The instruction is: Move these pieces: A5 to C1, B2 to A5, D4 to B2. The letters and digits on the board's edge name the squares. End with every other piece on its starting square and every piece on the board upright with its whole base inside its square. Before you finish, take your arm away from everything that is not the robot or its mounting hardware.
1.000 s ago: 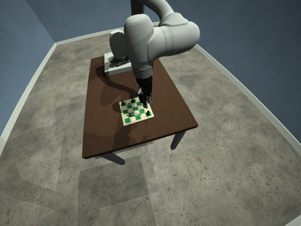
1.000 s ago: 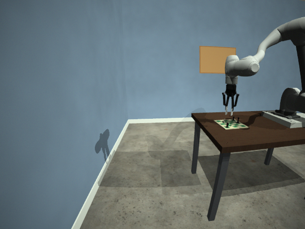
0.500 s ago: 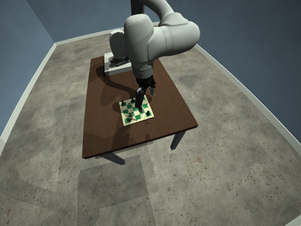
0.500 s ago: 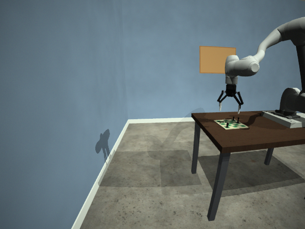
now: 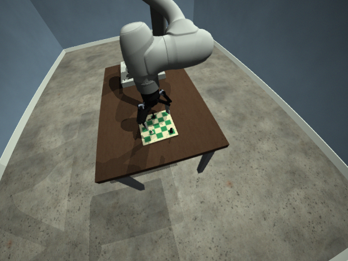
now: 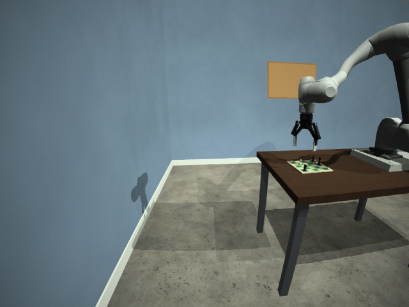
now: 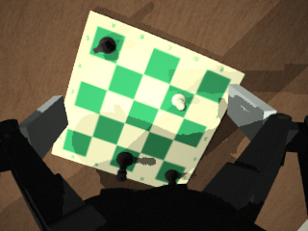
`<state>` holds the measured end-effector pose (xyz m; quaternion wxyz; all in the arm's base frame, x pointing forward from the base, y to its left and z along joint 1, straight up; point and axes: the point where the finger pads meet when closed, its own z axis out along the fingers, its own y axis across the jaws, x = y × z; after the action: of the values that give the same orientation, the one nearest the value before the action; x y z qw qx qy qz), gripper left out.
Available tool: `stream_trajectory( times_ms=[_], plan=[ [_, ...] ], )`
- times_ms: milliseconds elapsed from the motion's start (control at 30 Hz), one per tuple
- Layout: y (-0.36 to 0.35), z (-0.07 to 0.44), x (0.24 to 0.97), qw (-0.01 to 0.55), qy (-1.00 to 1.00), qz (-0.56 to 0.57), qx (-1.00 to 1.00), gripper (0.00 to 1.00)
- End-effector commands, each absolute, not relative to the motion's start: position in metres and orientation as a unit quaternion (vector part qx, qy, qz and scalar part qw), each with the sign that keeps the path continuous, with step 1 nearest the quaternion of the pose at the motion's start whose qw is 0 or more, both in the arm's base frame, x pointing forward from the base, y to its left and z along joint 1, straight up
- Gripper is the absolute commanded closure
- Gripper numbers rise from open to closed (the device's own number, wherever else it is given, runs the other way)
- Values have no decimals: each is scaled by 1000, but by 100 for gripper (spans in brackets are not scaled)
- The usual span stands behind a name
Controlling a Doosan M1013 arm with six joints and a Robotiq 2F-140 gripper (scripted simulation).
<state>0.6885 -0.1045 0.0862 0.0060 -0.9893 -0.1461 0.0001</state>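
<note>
A green-and-cream chessboard [image 7: 154, 92] lies on the brown bench [image 5: 118, 157], directly below the hand [image 6: 304, 142]. It carries three black pieces [image 7: 106, 45] and one white piece [image 7: 180, 100], all upright as far as can be seen. The hand hangs above the board, fingers spread to their widest, holding and touching nothing.

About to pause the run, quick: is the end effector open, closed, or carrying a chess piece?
End effector: open wide, holding nothing, raised above the green-and-cream chessboard.
</note>
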Motion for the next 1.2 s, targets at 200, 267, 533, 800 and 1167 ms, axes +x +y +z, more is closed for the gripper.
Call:
stream_trajectory(
  times_ms=[200,267,533,800,1167],
  plan=[
    [-153,81,664,1,12,0,-1000,80],
    [-153,81,664,1,12,0,-1000,80],
    [-153,81,664,1,12,0,-1000,80],
    [-153,81,664,1,12,0,-1000,80],
    [-153,81,664,1,12,0,-1000,80]
  ],
)
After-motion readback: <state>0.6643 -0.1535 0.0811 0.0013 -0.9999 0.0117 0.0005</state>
